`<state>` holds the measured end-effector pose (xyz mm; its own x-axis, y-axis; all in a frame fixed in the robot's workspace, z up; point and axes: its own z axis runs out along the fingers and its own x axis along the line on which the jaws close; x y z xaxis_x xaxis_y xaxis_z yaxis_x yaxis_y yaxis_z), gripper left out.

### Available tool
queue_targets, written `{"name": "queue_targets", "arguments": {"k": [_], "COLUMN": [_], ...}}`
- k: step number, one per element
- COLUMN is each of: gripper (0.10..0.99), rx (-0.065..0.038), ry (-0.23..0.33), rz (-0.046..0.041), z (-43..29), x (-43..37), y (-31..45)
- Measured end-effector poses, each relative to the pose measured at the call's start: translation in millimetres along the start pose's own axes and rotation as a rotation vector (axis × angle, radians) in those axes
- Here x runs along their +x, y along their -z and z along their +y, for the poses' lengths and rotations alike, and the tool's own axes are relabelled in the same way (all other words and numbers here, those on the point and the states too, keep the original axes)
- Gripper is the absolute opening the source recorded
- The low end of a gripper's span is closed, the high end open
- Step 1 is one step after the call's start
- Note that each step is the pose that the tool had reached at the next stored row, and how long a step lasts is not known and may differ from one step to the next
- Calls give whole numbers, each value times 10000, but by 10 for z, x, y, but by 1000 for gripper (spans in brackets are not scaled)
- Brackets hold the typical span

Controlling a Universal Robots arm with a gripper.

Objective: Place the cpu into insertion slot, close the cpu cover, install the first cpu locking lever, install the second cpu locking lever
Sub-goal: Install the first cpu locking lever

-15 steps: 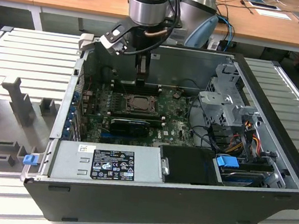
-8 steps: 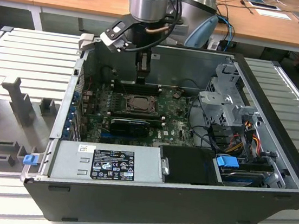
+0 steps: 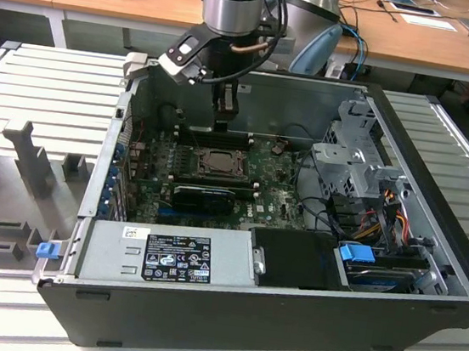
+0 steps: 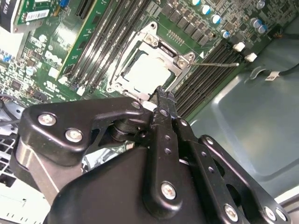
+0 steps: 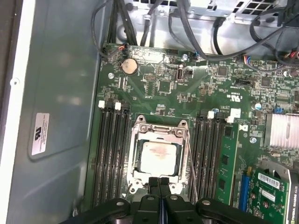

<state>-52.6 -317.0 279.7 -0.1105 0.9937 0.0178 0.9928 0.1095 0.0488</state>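
The cpu (image 5: 159,157) lies flat in the insertion slot (image 3: 219,162) on the green motherboard (image 5: 159,100), pale square face up. Around it lies the silvery cpu cover (image 5: 136,140), down over the chip's edges. A thin wire locking lever (image 4: 217,64) sticks out from one corner of the socket, away from the frame; it also runs along the socket's side as the lever (image 5: 191,161). My gripper (image 5: 160,183) hangs just above the socket's edge, fingers pressed together with nothing between them. In the exterior view my gripper (image 3: 222,123) is inside the open case, right over the socket.
Rows of black memory slots (image 5: 110,154) flank the socket on both sides. A black graphics card (image 3: 205,195) sits in front of it, a grey power supply (image 3: 169,256) along the near wall, and a drive cage with cables (image 3: 359,169) toward the exterior view's right. Case walls surround the board.
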Motion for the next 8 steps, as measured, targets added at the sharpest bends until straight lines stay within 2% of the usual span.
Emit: {"name": "queue_targets", "arguments": {"k": [8], "gripper": [106], "rx": [14], "ry": [756], "rz": [37], "z": [0], "x": [0], "y": [0]}}
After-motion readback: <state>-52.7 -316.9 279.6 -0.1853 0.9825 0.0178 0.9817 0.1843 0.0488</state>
